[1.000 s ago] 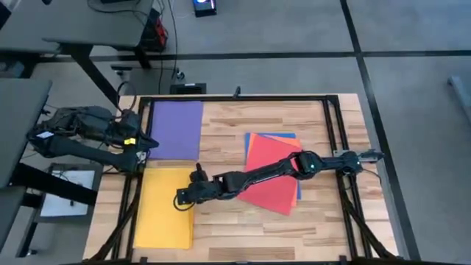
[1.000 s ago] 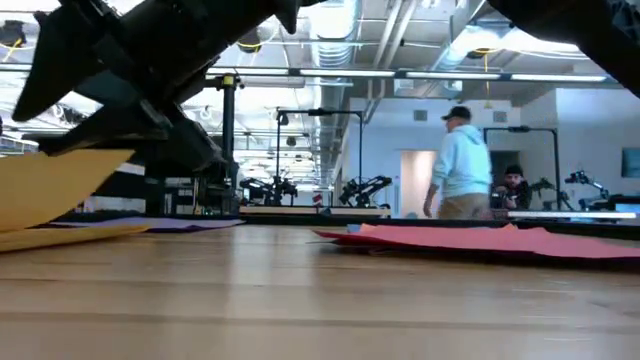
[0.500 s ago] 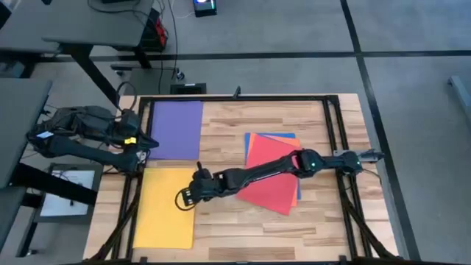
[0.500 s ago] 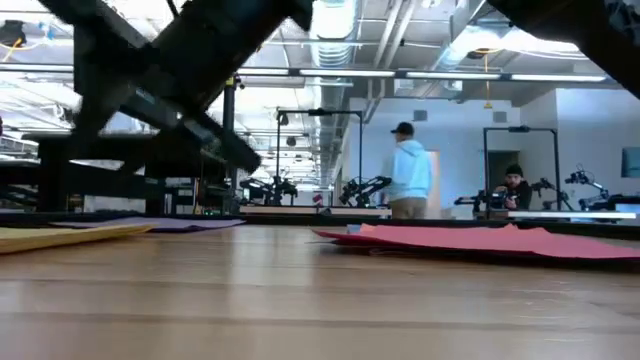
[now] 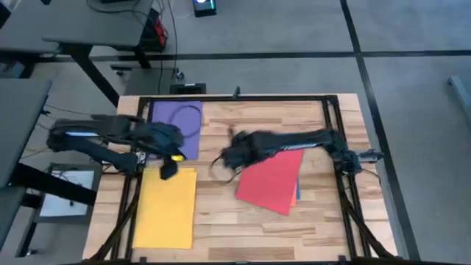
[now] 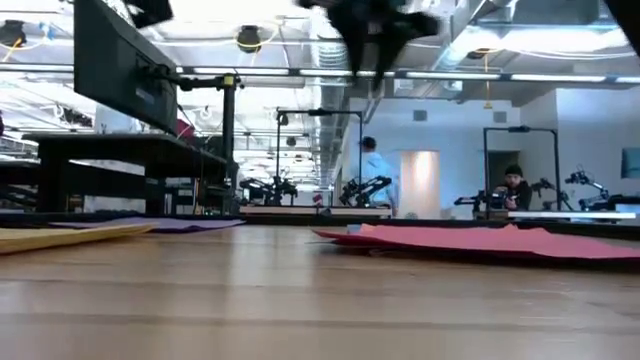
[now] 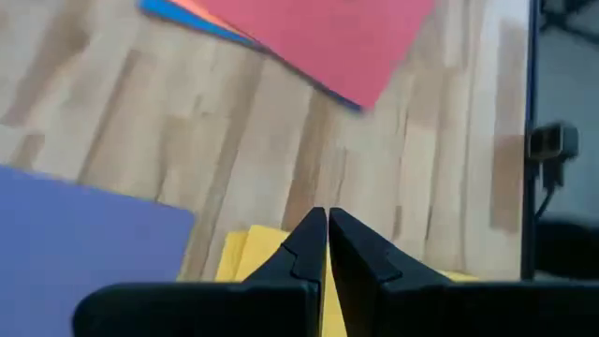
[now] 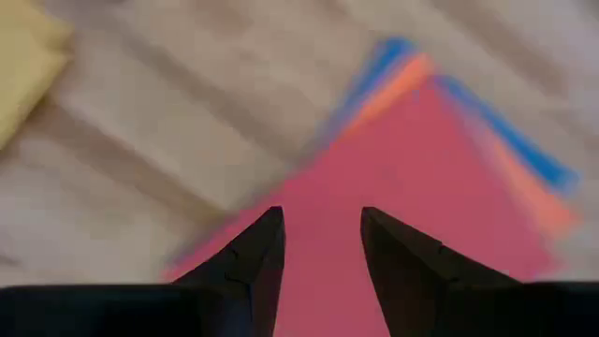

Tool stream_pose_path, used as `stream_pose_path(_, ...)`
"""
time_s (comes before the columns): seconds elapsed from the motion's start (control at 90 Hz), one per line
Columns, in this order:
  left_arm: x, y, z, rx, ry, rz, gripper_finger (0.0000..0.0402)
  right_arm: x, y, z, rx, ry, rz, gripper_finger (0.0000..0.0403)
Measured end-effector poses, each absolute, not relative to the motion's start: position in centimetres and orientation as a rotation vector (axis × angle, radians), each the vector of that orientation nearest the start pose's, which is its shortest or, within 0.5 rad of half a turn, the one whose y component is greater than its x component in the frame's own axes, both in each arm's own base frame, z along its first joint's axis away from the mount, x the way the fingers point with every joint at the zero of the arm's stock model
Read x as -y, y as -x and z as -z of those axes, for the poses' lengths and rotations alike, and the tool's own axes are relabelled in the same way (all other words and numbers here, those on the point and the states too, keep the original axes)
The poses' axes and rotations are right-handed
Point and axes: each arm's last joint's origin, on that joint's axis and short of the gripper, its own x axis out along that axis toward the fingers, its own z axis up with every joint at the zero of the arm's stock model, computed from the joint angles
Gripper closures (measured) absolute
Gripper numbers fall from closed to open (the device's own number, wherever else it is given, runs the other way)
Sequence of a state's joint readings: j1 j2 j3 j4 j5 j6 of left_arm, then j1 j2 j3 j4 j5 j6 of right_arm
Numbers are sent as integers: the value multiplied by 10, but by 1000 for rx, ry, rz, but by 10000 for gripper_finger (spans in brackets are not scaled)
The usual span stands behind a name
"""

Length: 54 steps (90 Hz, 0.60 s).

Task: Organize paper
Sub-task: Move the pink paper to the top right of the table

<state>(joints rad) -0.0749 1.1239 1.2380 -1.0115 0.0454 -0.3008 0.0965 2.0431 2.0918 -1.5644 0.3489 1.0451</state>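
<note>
Right hand hangs just beside the red sheet, fingers parted, gripping nothing. Left hand, pinched closed and empty, hovers over the yellow sheet, near the purple sheet.

No text, label, brand, number or sign can be read in any view.
</note>
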Motion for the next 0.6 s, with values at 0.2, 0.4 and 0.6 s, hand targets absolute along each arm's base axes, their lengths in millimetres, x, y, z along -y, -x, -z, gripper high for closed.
stream_pose_path(0.2, 0, -264, -327, -875, 340, 45, 402, 1, -308, -288, -1190, -564, 1016, 270)
stream_pose_path(0.4, -26, -314, -295, -817, 408, -24, 402, 20, -223, -240, -1063, -757, 1022, 270)
stream_pose_path(0.6, -29, -357, -253, -804, 408, -21, 402, 36, -168, -201, -947, -894, 1112, 270)
